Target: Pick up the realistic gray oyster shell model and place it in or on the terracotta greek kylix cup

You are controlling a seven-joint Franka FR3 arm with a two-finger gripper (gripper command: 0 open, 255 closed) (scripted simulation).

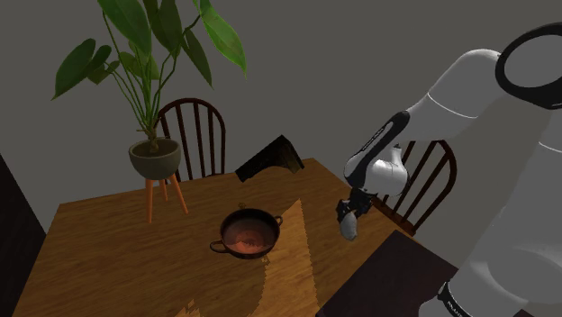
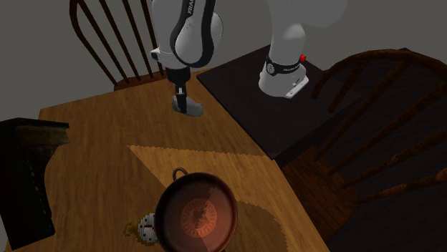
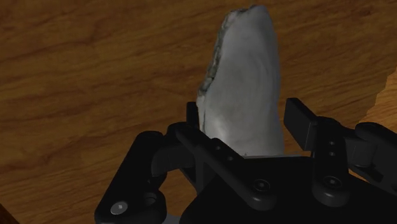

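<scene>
Wooden surface (image 1: 108,243) carries the items; white arm (image 1: 468,90) reaches over the edge nearest the stand; dark two-handled cup (image 1: 248,232) with a reddish interior stands upright mid-surface; grey oyster shell (image 3: 245,95) is clasped between the jaws, tip toward the surface, well apart from the cup.

On table (image 1: 99,261): cup (image 1: 246,232) mid-surface; potted plant (image 1: 155,155) far left of cup, chair (image 1: 194,131) behind it; shell (image 1: 349,230) clasped between gripper (image 1: 349,221) fingers, right of cup in shoulder view, apart, near stand (image 1: 387,270); second chair (image 1: 423,180) behind gripper
</scene>
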